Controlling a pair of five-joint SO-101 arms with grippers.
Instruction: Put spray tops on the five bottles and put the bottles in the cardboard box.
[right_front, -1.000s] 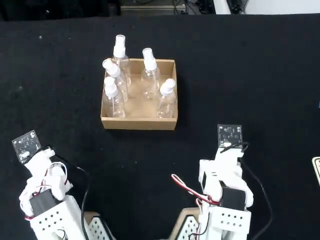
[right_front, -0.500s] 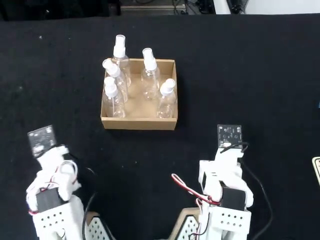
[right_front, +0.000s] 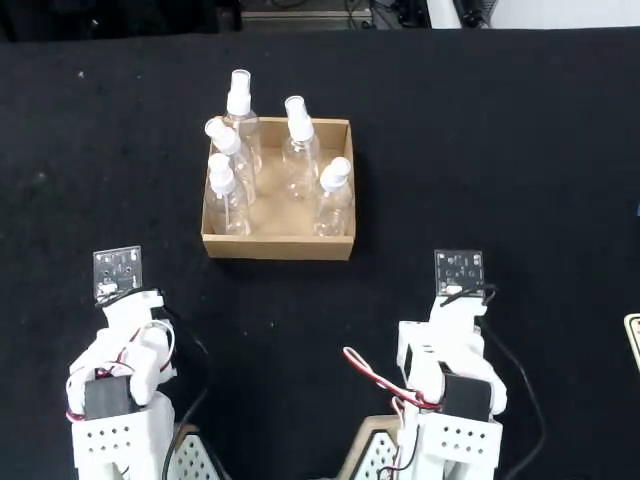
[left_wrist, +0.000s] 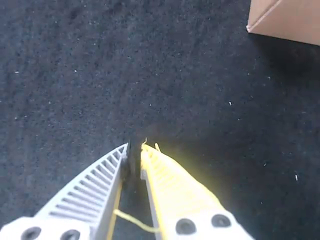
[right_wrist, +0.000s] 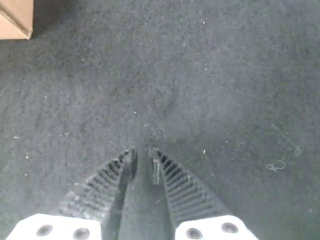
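High view: a black cloth table (right_front: 520, 150) runs back to dark gear and cables (right_front: 365, 12). The cardboard box (right_front: 278, 246) holds all five bottles (right_front: 334, 205) upright, spray tops (right_front: 239, 92) on. The left arm (right_front: 120, 340) has swung inward from the table's edge, while the right arm (right_front: 450, 340) has not moved.

Left wrist view: the left gripper (left_wrist: 134, 150) is closed on nothing over the cloth, a box corner ahead.

Right wrist view: the right gripper (right_wrist: 141, 160) is closed too, empty.
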